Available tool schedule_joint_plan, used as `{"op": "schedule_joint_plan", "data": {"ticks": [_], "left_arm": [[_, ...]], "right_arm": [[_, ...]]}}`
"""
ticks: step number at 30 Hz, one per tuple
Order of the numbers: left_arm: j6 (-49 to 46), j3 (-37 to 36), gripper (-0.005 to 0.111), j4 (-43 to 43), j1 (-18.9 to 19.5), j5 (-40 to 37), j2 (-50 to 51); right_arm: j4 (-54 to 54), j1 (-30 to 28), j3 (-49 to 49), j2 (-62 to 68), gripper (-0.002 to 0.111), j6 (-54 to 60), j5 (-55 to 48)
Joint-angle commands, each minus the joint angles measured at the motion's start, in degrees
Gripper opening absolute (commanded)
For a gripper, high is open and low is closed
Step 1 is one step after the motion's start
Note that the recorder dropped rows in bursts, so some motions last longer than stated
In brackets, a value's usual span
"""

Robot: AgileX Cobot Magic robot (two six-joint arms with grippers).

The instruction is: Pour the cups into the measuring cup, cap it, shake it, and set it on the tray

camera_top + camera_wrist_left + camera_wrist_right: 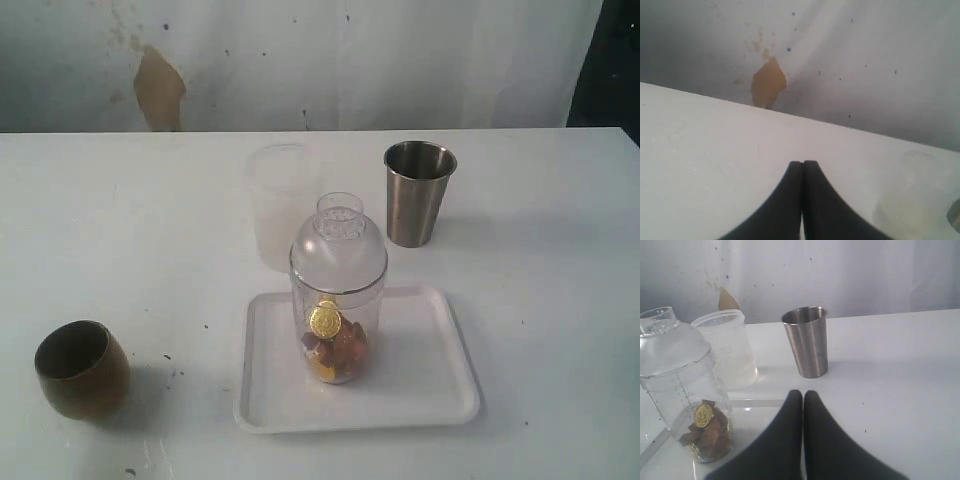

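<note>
Standing upright on tray [430, 380]: capped measuring cup [338, 290], long axis vertical, lid [339, 235] up; left hand [802, 167], right hand [803, 397] closed, empty.

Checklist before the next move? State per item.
1. Measuring cup upright on tray: ok.
2. Cap seated: ok.
3. Nothing spilled on tray: ok.
4. Steel cup and brown cup empty: cannot tell.
5. Left gripper shut, holding nothing: ok.
6. Right gripper shut, holding nothing, apart from measuring cup: ok.
</note>
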State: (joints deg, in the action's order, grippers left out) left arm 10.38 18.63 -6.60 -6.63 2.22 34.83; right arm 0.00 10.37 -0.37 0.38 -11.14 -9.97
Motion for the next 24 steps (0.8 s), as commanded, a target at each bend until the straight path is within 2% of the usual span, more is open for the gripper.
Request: {"op": "schedule_joint_plan", "data": {"ticks": [1, 9, 24], "left_arm": [[0.3, -3.6, 0.000, -3.4, 2.5, 0.3, -8.2], [0.2, -8.6, 0.000, -3.4, 2.6, -2.2, -18.4], [-0.2, -9.2, 0.000, -3.2, 2.6, -2.2, -18.8]], "right_arm": [[0.0, -0.1, 0.4, -0.4, 0.000, 0.0, 0.2], [0.0, -0.1, 0.4, -0.4, 0.000, 0.0, 0.2], [0.0, -0.1, 0.4, -0.4, 0.000, 0.0, 0.2]]}}
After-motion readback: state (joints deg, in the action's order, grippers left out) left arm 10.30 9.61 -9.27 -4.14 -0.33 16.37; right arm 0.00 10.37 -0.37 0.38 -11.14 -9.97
